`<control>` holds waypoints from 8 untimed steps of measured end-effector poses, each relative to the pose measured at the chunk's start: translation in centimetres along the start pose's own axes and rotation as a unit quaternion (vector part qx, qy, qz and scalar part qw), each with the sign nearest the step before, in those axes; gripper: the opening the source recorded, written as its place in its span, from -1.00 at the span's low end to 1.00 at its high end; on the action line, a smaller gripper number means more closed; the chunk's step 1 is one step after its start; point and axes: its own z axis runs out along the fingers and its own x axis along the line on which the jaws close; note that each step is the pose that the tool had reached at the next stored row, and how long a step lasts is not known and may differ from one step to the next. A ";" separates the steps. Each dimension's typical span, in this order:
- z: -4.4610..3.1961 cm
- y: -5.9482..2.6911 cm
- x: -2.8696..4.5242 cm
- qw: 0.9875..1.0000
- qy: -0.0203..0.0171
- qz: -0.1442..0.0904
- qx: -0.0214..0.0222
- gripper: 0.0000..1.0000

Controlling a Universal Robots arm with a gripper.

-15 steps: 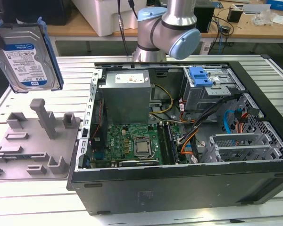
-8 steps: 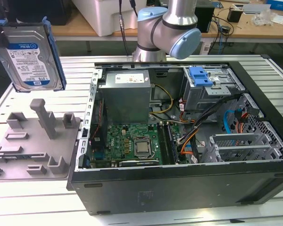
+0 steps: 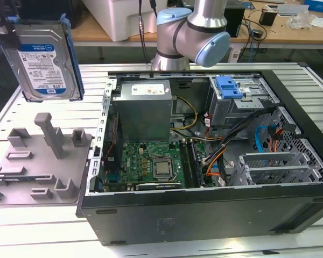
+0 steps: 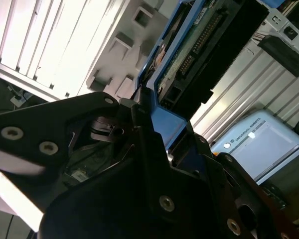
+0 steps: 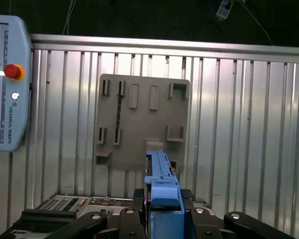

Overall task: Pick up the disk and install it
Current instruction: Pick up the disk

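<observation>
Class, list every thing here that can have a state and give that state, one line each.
disk: in the air, roughly upright, label facing the exterior view.
gripper: shut on the disk's blue rail.
case: lying on its side, open, insides exposed.
bracket: seated on top of the cage.
holder: lying flat, below the disk.
</observation>
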 end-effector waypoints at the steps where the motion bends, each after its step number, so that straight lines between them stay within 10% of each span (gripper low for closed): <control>1: -0.12 -0.37 0.07 1.000 0.000 0.000 -0.001 -0.26; 8: -0.65 -2.07 0.42 1.000 0.000 0.001 -0.008 -0.26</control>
